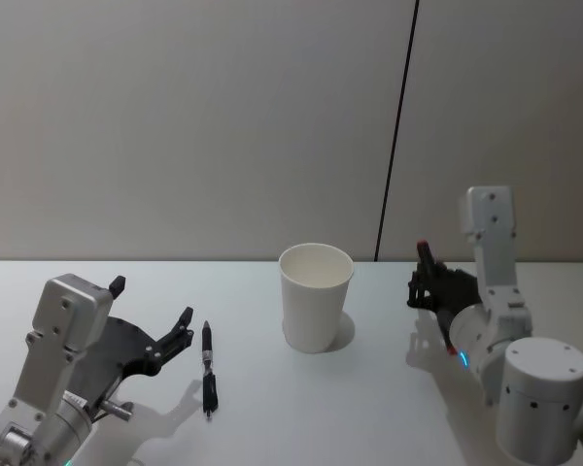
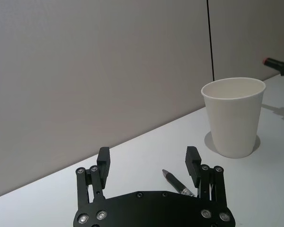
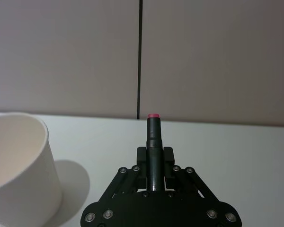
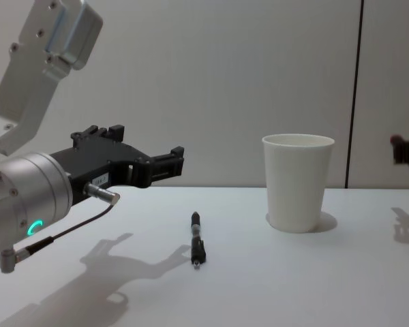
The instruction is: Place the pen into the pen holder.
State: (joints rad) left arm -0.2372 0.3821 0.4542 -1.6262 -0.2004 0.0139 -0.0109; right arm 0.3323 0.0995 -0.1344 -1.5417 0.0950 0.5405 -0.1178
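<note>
1. Currently left gripper hovers, jaws apart, just left of black pen lying on table.
2. Jaws of right gripper clamped on red-tipped pen, right of white paper cup.
3. Cup upright, between both grippers.

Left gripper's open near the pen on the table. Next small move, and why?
Probably lower the left gripper and shift it right over the pen: it is open but hangs above the table, and the pen lies flat just right of it. The right gripper, right of the pen holder, is shut on a red-tipped pen.
</note>
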